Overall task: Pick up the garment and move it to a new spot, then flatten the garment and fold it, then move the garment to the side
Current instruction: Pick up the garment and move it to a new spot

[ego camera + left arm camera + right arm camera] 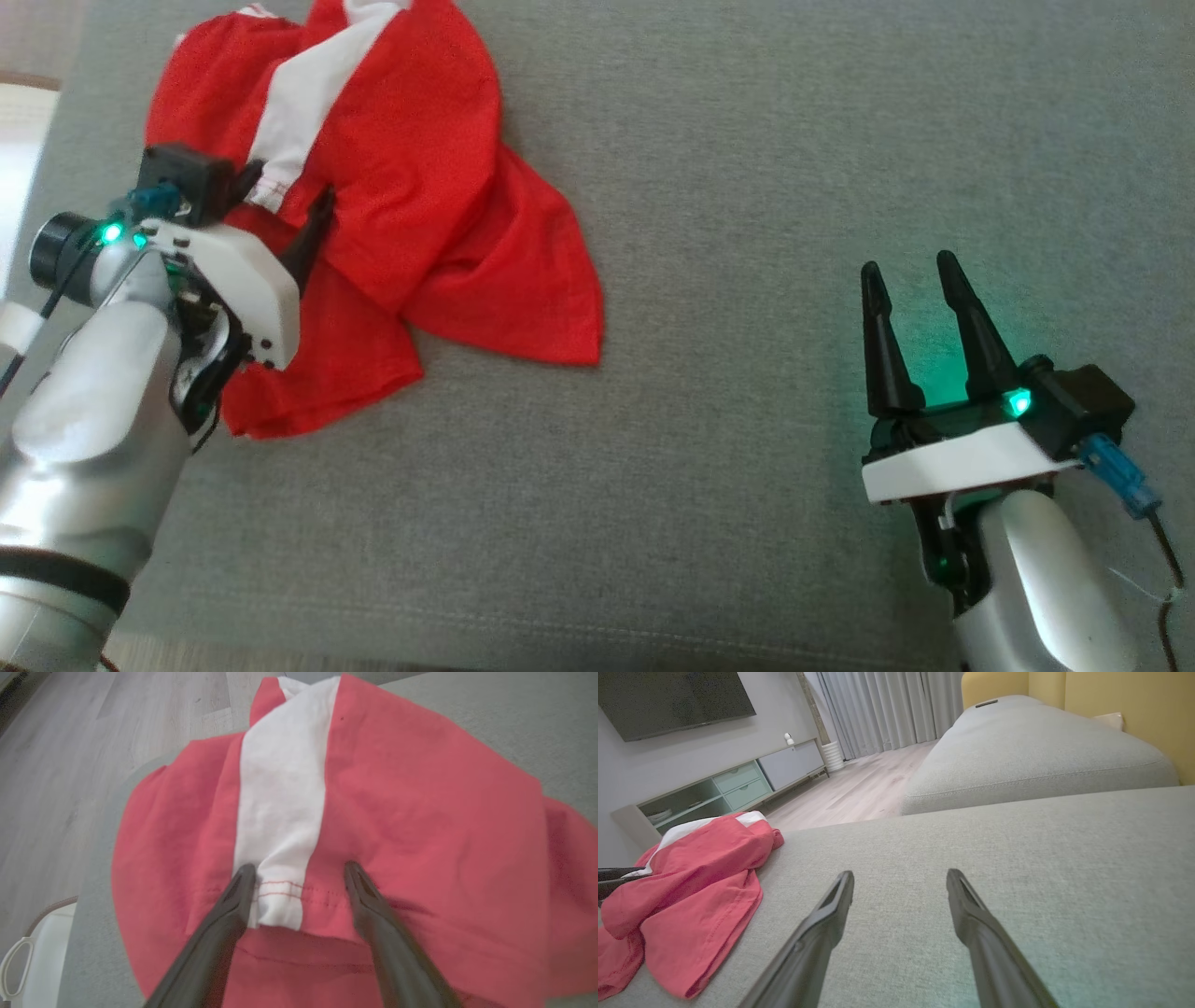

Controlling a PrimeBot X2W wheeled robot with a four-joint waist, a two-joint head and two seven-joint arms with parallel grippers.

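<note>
Red garment (411,187) in a crumpled heap on the grey sofa cushion (794,168), at the upper left of the head view, close to the cushion's left edge. Not flattened, not folded. Stretches longest on a diagonal, from the far left down toward the middle of the cushion, ending there in a pointed red flap; sends a second flap back toward the near left. Carries a white stripe (308,84) that slants from the far edge toward the left gripper (291,184) and ends in a stitched hem. In the left wrist view, runs straight away from the fingers, in line with them.

Left gripper spread wide, low over the heap, one dark finger (233,905) on each side of the stripe's hem end. Fingertips at the cloth; cannot tell whether pressing into it. Nothing pinched between the jaws.

Right gripper (908,264) spread wide too, holding nothing, above bare cushion at the lower right of the head view, fingers pointing away from the robot, well apart from the garment.

Beyond the cushion in the right wrist view: wooden floor (859,793), a low cabinet (738,784) against the wall, a dark screen (668,700) above it, pale curtains (887,704), a second grey cushion (1031,756) and a yellow panel (1134,714) behind it.
</note>
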